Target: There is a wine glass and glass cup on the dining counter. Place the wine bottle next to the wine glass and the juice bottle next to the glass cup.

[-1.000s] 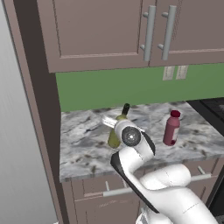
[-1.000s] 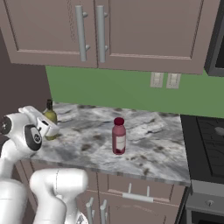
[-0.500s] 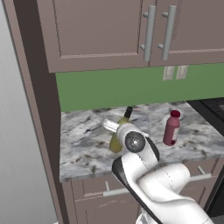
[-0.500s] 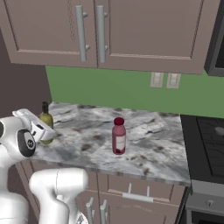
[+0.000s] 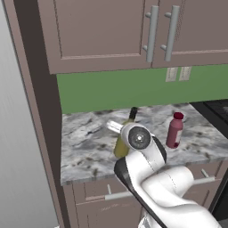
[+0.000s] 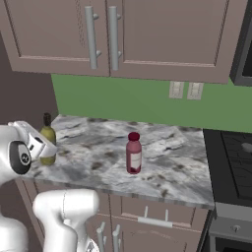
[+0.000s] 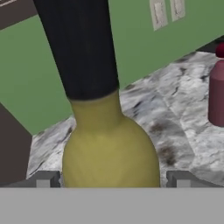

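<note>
Arm reaches forward over the wall counter (image 6: 162, 162), elbow bent low in front of the cabinets, hand level and aimed at the wine bottle (image 7: 107, 144). Gripper (image 7: 113, 179) jaws spread wide, one fingertip (image 7: 46, 178) on each side of the bottle's olive body; the bottle is held between them.

Wine bottle upright near the counter's left end, away from the green backsplash (image 6: 147, 106). Juice bottle (image 6: 133, 153) upright at mid-counter, well apart to the right, clear of the arm.

In the left base view the wrist hides most of the wine bottle (image 5: 122, 142); its neck and lower body show. Stove (image 6: 234, 157) bounds the counter on the right; dark tall panel (image 5: 40, 111) on the left. Upper cabinets (image 6: 123, 34) overhang. Open marble between the two bottles.
</note>
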